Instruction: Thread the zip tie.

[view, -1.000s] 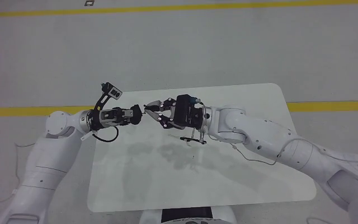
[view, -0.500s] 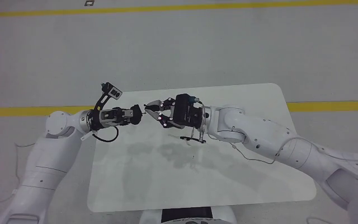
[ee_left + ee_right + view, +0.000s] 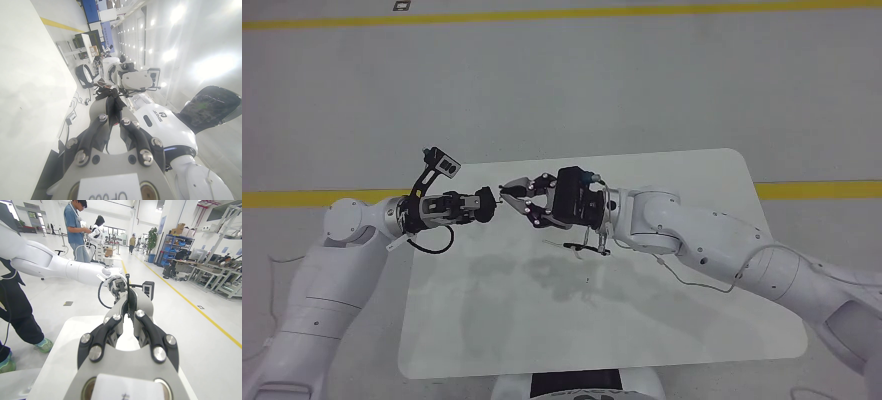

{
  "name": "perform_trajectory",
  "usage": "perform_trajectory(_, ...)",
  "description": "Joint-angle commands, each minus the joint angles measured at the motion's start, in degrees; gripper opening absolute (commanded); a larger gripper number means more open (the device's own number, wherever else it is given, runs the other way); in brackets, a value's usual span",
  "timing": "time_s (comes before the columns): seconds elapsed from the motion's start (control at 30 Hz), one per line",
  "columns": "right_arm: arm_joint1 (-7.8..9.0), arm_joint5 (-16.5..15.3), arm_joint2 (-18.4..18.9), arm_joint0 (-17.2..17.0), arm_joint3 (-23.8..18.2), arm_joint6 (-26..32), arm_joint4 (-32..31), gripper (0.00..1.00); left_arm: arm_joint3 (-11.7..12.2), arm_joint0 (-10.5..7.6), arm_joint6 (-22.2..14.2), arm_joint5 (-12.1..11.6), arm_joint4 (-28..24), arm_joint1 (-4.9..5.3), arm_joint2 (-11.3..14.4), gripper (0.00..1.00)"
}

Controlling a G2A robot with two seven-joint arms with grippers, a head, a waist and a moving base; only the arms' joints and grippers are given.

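Observation:
A thin black zip tie (image 3: 504, 193) is held in the air over the far left part of the white table (image 3: 642, 320), between my two grippers, which meet tip to tip. My left gripper (image 3: 492, 199) is shut on one end; in the left wrist view the dark strap (image 3: 113, 108) sits between its fingers. My right gripper (image 3: 510, 190) is shut on the strap from the other side. In the right wrist view the zip tie (image 3: 128, 289) rises out of the right gripper (image 3: 128, 311), its square head at the top, with the left gripper (image 3: 119, 286) just beyond it.
The tabletop (image 3: 62, 344) under both arms carries nothing. Small black fittings and a thin cable (image 3: 582, 245) hang under the right wrist, above the table. Yellow floor lines (image 3: 802, 189) run beside and beyond the table.

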Motion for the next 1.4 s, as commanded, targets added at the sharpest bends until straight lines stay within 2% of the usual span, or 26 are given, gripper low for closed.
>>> perform_trajectory(0.0, 0.01, 0.0, -0.12, 0.04, 0.07, -0.01, 0.08, 0.0, 0.0, 0.0, 0.0, 0.0, 0.0, 0.0, 0.0, 0.0)
perform_trajectory(1.37, 0.14, 0.0, -1.62, 1.04, 0.68, -1.63, 0.1, 0.0, 0.0, 0.0, 0.0, 0.0, 0.0, 0.0, 0.0, 0.0)
